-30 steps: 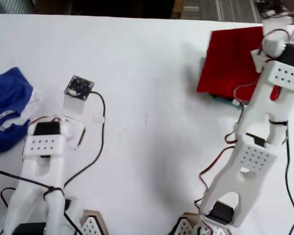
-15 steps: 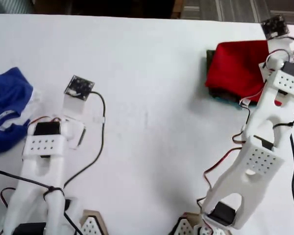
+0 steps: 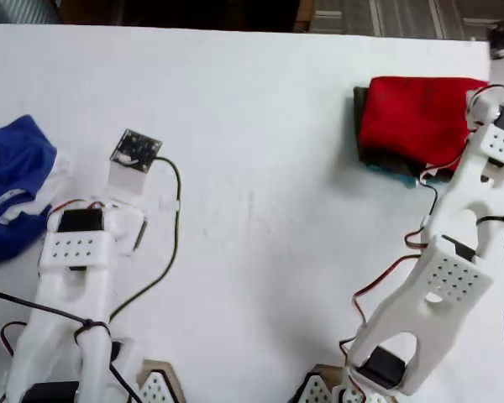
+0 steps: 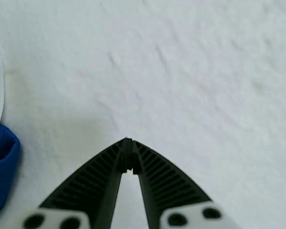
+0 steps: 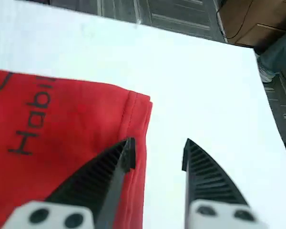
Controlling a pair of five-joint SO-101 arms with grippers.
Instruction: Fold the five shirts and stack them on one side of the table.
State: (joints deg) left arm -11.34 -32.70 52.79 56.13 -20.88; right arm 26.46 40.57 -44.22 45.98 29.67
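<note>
**Red shirt on the stack, blue one in a heap**

The folded red cotton shirt [image 3: 420,113] sits at the far right side of the white worktop [image 3: 252,101]. It lies on top of a pile of dark and teal folded cloth [image 3: 392,166] that peeks out along its near and left edges. In the right wrist view you can see black lettering on the red fabric and a stitched hem at its corner.

The right gripper [image 5: 158,145] hangs over that hemmed corner. Its fingers [image 5: 109,167] are spread apart with nothing between them, one over the red cloth and the other over bare worktop. The white right arm [image 3: 441,285] stretches along the right edge up to the stack.

Way over on the left edge, well apart from the stack, there's a crumpled blue shirt [image 3: 13,189], not folded at all. The white left arm [image 3: 71,252] sits just beside it. The left gripper [image 4: 127,143] points at bare worktop, fingers pressed together at the tips and holding nothing, with a bit of blue fabric off to one side.
</note>
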